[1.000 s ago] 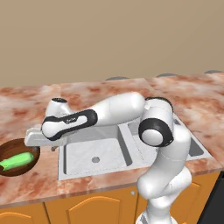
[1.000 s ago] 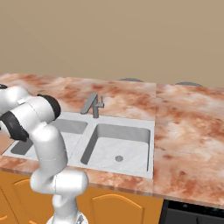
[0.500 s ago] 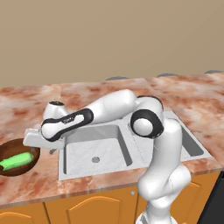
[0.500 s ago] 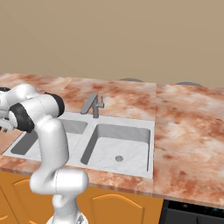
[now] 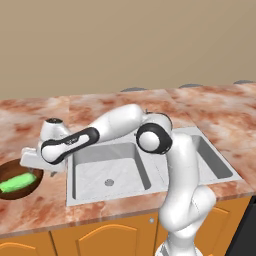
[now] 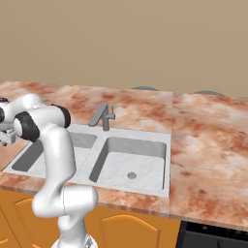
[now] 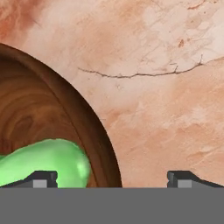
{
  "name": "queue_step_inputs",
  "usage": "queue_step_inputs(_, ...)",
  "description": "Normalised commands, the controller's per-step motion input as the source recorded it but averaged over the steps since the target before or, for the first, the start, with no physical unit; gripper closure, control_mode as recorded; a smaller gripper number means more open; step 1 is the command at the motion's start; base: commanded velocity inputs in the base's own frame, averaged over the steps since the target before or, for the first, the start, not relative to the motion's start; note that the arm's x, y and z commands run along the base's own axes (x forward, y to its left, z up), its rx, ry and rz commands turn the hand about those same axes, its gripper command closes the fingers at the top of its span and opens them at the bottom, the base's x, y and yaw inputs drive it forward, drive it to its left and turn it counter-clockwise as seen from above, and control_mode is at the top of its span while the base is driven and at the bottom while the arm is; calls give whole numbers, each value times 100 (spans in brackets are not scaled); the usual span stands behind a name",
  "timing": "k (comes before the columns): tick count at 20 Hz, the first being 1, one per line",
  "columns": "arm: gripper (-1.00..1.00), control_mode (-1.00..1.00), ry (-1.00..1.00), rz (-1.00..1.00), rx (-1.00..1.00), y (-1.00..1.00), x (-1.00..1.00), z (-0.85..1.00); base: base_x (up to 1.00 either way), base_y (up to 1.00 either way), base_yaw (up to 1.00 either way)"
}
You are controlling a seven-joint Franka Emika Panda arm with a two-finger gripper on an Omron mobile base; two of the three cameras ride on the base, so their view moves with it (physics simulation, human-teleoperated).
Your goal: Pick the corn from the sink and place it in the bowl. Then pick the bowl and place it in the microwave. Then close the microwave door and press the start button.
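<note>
While spread wide, gripper empty, straddling bowl rim

Glossy white arm of rounded segments, black joint bands; small wrist marking, perhaps lettering.

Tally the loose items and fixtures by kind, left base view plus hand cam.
Corn: 1, green, lying in the bowl
Bowl: 1, dark brown, on the counter left of the sink
Sink: 1, with 2 basins
Faucet: 1, grey
Gripper: 1, open, straddling the bowl rim
Total: 5
</note>
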Motion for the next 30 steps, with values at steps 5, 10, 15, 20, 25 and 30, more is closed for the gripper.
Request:
queue_step_inputs(5,100,-100,0,-4,-1,5,0,-5,0,0,0)
queue_step_inputs(10,100,-100,0,0,0,0,-8,-2,0,0,0)
queue_step_inputs(15,100,-100,0,0,0,-11,-6,-7,0,0,0)
queue_step_inputs(20,100,-100,0,-5,18,-72,-28,53,0,0,0)
queue_step_inputs(25,100,-100,0,-3,19,-85,-38,99,0,0,0)
queue_step_inputs(30,100,-100,0,-8,14,-98,-53,100,0,0,0)
